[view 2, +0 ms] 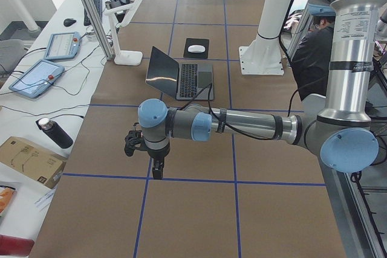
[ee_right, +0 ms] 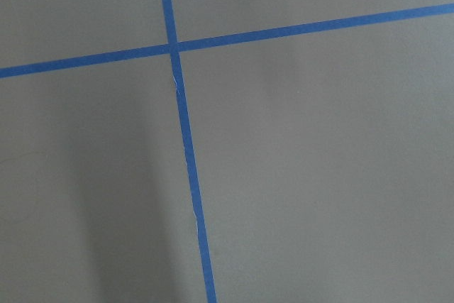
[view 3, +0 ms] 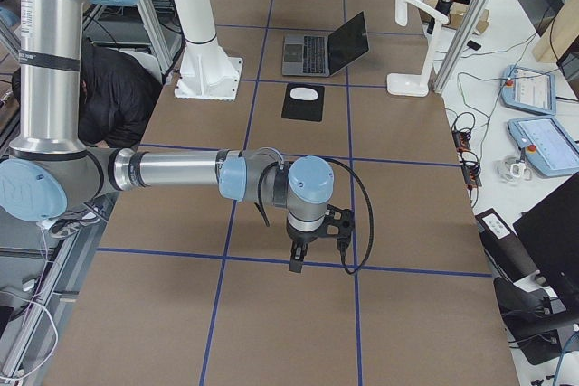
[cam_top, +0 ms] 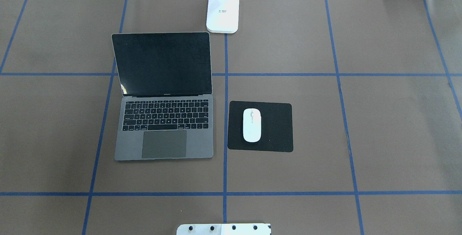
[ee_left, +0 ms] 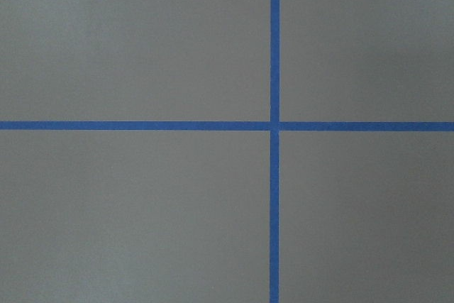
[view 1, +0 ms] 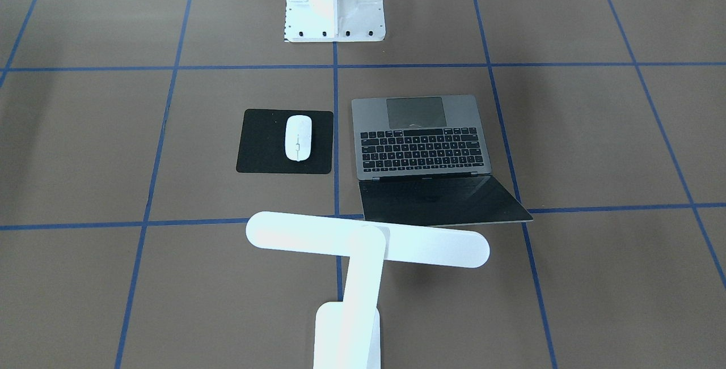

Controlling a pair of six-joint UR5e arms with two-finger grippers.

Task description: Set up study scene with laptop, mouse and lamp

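Grey-bodied and standing open: finding the laptop (cam_top: 164,126) left of the middle of the table (cam_top: 397,137), keyboard facing the robot, dark screen leaning back toward the far edge. Seeing the mouse (cam_top: 251,125) lying lengthwise on the black mat (cam_top: 278,126), just beside the laptop on its right, with mat and laptop lying close but apart. Noting the lamp (view 1: 368,238) standing at the far edge, base resting just past the screen's right corner, bar head overlapping the screen's top edge in the front-facing view.

Locating the left gripper (view 2: 157,170) only in the side view from the left end, pointing straight down over a blue tape crossing, well apart from the laptop and nearer that end of the table. Locating the right gripper (view 3: 297,259) likewise only from the right end, pointing down at a tape line, well apart from the mouse and mat. Having both pairs of jaws standing wide apart.

Catching only brown paper and crossing tape through both wrist cameras. Making out the white pedestal (view 1: 334,12) bolted at the near edge, in line with the gap between laptop and mat.
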